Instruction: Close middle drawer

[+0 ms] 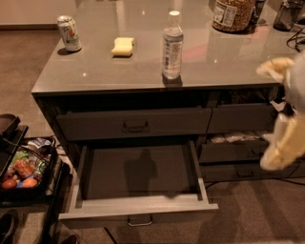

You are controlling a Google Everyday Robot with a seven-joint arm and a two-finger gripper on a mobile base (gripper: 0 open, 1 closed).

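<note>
The middle drawer (138,210) is pulled far out at the lower left of the dark cabinet. Its deep box (138,171) is empty, and its small metal pull (139,220) sits at the centre of the front. The taller-fronted top drawer (95,126) above it is shut. The lowest drawer is hidden under the open one. My gripper (284,143), cream-coloured, hangs at the right edge of the view. It is in front of the right-hand drawers, well to the right of the open drawer and not touching it.
On the grey countertop (228,62) stand a water bottle (172,45), a soda can (69,33), a yellow sponge (123,46) and a large jar (232,14). A right-hand drawer (231,151) is ajar. A dark cart with snacks (21,169) stands on the floor at the left.
</note>
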